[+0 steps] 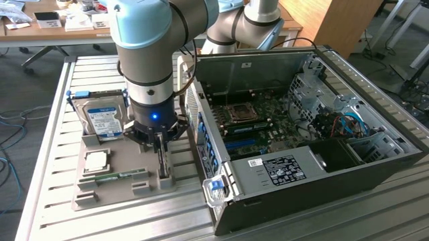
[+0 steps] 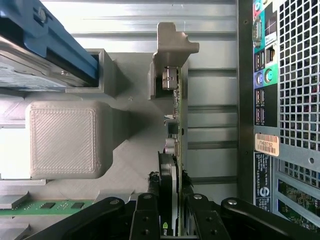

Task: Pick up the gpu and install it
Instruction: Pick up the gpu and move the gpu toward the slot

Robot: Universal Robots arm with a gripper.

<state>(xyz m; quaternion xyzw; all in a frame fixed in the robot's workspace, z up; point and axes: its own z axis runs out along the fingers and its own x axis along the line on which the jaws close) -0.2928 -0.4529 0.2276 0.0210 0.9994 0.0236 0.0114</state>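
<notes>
On the worktop point(image 1: 87, 70), right of the hard drive point(image 1: 105, 120), the gpu point(image 2: 175, 125) stands on edge in the grey holder tray point(image 1: 114, 188). The pincer point(image 2: 171, 187) clamps its two faces. Lift straight, without twist, clear of the computer case point(image 1: 302, 165) at right.

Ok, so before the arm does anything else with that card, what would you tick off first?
1. Claw centred on the gpu: ok, the card runs edge-on between its fingers.
2. Grip: ok, the fingers sit against both faces with no gap showing.
3. gpu upright in the grey tray: ok, it stands on edge in its slot.
4. Computer case open: ok, the side is off and the motherboard is exposed.
5. Free slot on the motherboard: cannot tell.
6. Hard drive and memory stick clear of the claw: ok, both lie apart from it.
</notes>
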